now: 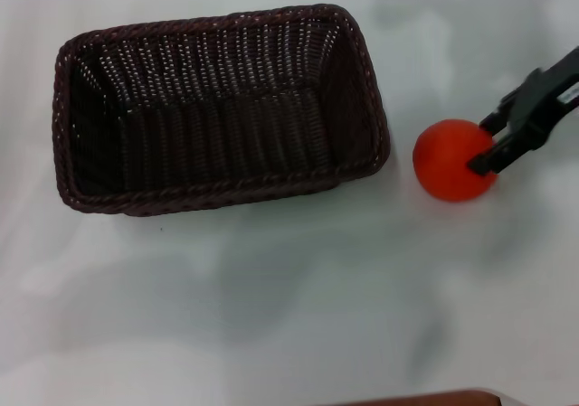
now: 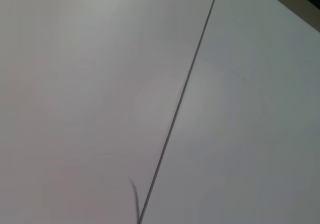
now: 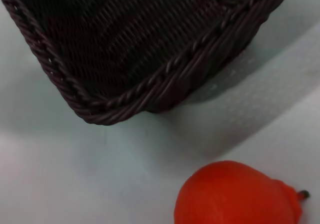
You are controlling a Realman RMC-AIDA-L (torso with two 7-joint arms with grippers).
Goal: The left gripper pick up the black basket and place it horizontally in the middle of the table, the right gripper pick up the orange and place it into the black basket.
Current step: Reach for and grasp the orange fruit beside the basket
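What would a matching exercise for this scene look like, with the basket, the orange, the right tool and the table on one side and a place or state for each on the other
Things:
1. black basket
2. orange
3. right tool
4. table

Descriptions:
A. white and smooth, under everything
B. reaching in from the robot's right, at the fruit's side
C. lying lengthwise, nothing inside
D. held above the table just right of the wicker rim

Pairs: 1-C, 2-D, 3-B, 4-A
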